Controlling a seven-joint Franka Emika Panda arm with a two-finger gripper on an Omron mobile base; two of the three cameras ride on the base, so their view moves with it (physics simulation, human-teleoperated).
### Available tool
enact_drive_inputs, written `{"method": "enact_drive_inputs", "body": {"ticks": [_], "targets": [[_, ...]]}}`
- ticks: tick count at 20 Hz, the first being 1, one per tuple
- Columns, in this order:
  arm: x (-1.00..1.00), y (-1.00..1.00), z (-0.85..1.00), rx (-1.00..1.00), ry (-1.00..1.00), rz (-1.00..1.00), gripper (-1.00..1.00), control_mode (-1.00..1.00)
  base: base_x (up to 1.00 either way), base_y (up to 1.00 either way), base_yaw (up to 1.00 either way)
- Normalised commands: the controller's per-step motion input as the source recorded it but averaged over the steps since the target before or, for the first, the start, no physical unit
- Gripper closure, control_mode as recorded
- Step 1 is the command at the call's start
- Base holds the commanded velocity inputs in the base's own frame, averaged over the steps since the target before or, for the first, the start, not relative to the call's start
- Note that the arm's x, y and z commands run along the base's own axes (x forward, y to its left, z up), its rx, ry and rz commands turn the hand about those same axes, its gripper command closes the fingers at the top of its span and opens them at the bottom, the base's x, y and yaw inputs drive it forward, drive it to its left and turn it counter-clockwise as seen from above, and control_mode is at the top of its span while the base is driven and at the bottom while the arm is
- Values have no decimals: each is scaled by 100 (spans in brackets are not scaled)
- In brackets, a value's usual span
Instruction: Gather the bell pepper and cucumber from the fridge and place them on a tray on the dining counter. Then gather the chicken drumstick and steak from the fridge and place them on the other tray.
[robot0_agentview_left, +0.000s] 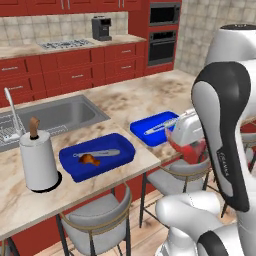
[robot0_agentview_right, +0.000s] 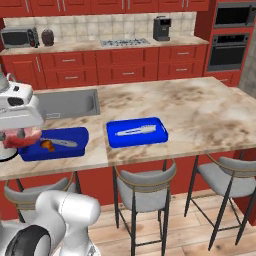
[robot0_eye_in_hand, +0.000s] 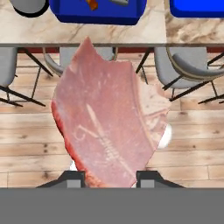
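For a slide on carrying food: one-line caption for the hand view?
Steak gripped in the hand, carried above the stools toward the blue tray holding the chicken drumstick.

The steak (robot0_eye_in_hand: 109, 118) is pinkish-red with paler streaks across its flat face and a darker red rim along one edge. Two trays are bright blue: the left tray (robot0_agentview_left: 116, 142) carries the brown-orange chicken drumstick (robot0_agentview_left: 89, 159) and a grey utensil, and the right tray (robot0_agentview_left: 141, 128) holds another pale grey utensil. The dining counter (robot0_agentview_right: 200, 112) is beige stone marbled with brown veins, its base red, and its sink (robot0_agentview_left: 65, 114) is steel grey. The stools (robot0_agentview_right: 145, 187) have grey seats on dark legs. The paper towel roll (robot0_agentview_left: 38, 160) is white on a black base with a brown top. The cabinets (robot0_agentview_right: 125, 65) behind are red, and the floor (robot0_eye_in_hand: 192, 144) is light wood planking.
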Motion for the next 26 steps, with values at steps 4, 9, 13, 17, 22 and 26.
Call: {"method": "enact_drive_inputs", "body": {"ticks": [4, 9, 13, 17, 22, 26], "targets": [[100, 35, -26, 5, 11, 18, 100, -100, 0, 0, 0], [100, 37, -36, 2, 10, 17, 100, -100, 0, 0, 0], [90, 31, -54, 0, 3, 15, 100, -100, 0, 0, 0], [79, 29, -61, 0, 0, 14, 100, -100, 0, 0, 0], [80, 21, -59, 0, 0, 11, 100, -100, 0, 0, 0], [78, 9, -53, 0, 0, 7, 100, -100, 0, 0, 0]]}}
